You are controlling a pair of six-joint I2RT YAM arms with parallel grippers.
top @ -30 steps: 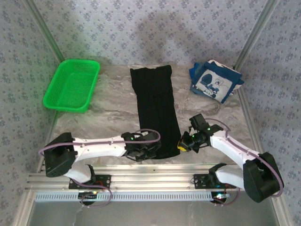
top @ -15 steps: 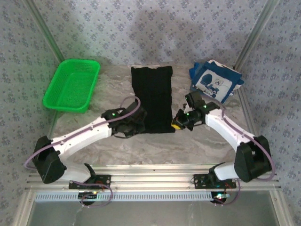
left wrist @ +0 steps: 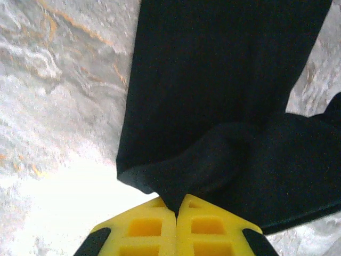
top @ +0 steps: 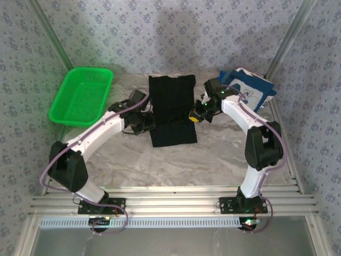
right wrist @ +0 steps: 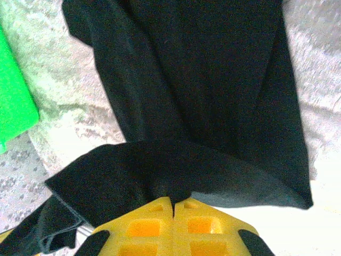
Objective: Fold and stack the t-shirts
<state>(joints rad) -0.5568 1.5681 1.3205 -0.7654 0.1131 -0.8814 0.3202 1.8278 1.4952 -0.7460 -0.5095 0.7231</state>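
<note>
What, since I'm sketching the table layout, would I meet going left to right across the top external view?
green basket → left gripper → black t-shirt → right gripper → navy t-shirt

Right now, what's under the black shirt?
Marble table shows around the shirt. The left gripper and right gripper pinch its near end, doubled over its own cloth. Anything beneath is covered.

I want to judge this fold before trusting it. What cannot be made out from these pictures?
- Top view: fold edges of the black t-shirt, black on black.
- Top view: print on the navy t-shirt, too small, partly behind the right arm.
- Left wrist view: how much cloth the left gripper pinches, hidden inside its shut jaws.
- Right wrist view: the same for the right gripper; the green basket is cut off by the left edge.
</note>
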